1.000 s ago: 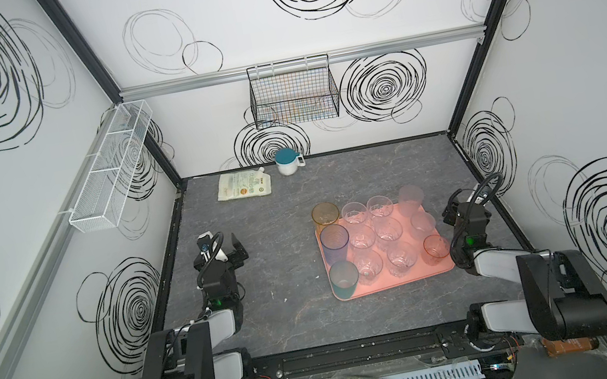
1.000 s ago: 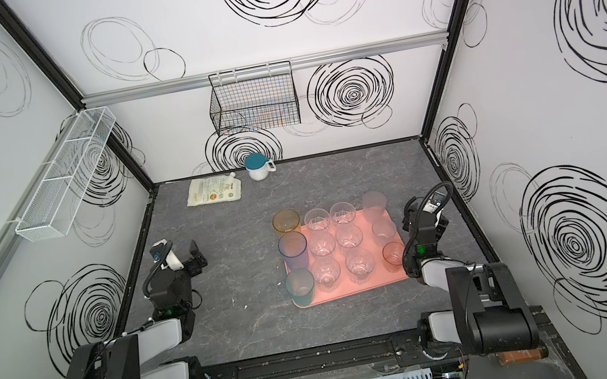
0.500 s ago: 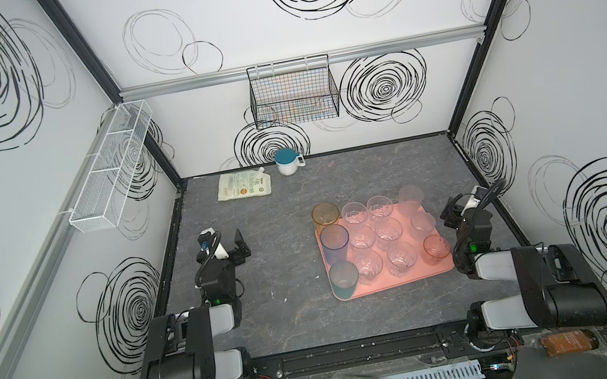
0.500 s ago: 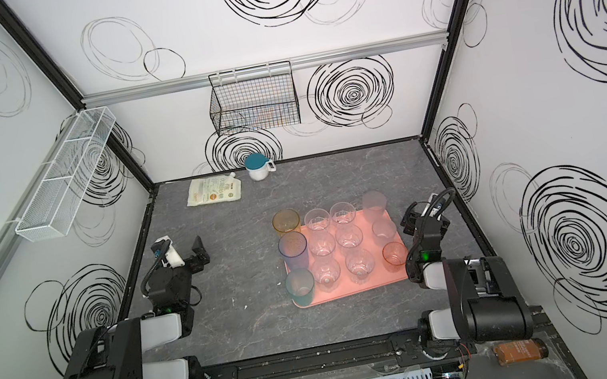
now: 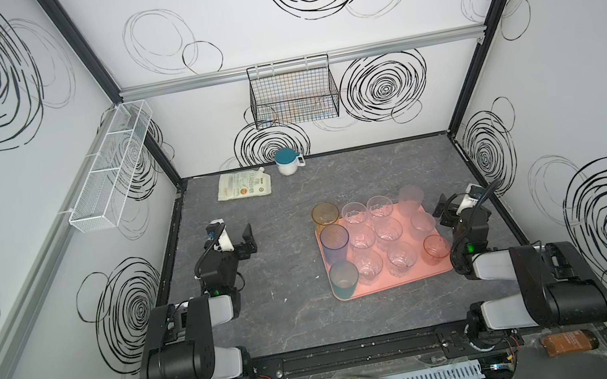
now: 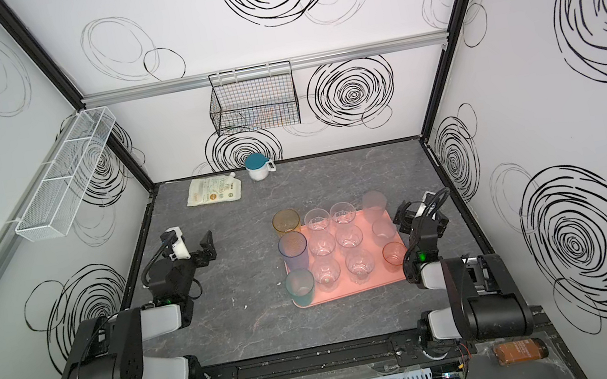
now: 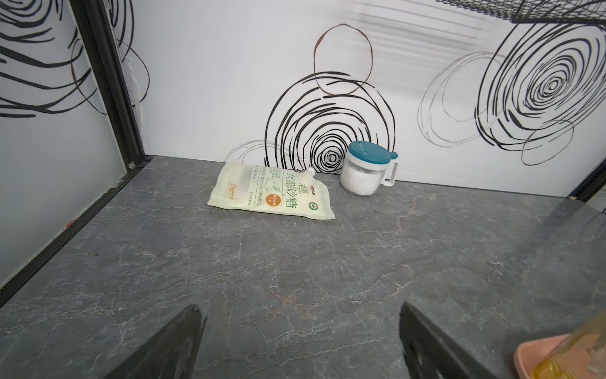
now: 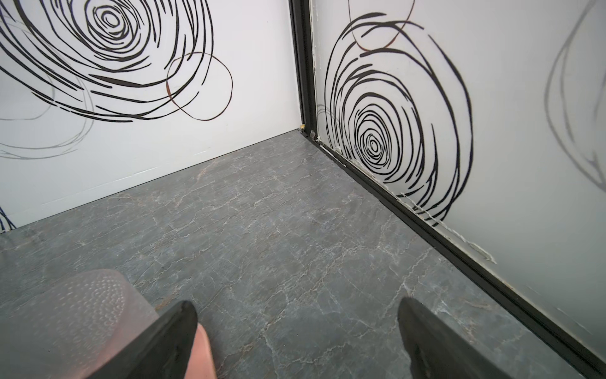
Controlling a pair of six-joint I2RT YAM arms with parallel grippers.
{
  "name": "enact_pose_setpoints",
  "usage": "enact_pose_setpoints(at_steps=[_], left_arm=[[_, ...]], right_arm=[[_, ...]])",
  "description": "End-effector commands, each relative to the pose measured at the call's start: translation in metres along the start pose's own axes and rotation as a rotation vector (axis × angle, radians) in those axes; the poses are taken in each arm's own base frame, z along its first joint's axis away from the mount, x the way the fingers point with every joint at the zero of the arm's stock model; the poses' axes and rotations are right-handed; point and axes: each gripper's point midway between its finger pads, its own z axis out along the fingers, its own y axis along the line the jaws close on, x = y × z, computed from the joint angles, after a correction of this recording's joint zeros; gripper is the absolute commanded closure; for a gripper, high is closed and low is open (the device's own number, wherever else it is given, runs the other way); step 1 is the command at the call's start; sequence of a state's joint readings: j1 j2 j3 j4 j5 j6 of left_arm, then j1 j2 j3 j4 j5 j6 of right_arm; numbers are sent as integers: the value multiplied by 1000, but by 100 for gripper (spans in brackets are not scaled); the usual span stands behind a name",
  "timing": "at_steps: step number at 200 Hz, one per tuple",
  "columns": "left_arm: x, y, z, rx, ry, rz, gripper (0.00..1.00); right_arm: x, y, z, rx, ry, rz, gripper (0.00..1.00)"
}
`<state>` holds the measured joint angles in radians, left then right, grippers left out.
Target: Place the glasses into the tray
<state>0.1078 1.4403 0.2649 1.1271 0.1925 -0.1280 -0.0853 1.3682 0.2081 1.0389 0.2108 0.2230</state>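
A: Since the left gripper [image 7: 299, 306] and right gripper [image 8: 296, 302] gape wide and empty, where are the glasses [image 5: 362, 237]?
B: Upright on the tray [image 5: 394, 285], toward the right edge of the bench [image 5: 295, 318], just beside the right gripper.

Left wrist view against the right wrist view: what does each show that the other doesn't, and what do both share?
Only the left wrist view: the white pouch, the teal-lidded mug and an amber glass. Only the right wrist view: a frosted glass. Both: the grey tabletop, a sliver of the pink tray, and an open gripper holding nothing: left gripper, right gripper.
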Motion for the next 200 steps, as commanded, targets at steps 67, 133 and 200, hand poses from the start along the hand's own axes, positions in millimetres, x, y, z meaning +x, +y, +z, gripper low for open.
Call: enact_pose_setpoints(at_steps=[67, 133, 200], left_arm=[[-7, -23, 14, 105, -3, 88, 4], [-7, -25, 12, 112, -10, 92, 4], [-9, -29, 3, 113, -49, 113, 4]], right_arm=[[-10, -1, -5, 22, -59, -9, 0], [-15, 7, -22, -47, -120, -26, 0], [-16, 6, -29, -58, -141, -23, 0]])
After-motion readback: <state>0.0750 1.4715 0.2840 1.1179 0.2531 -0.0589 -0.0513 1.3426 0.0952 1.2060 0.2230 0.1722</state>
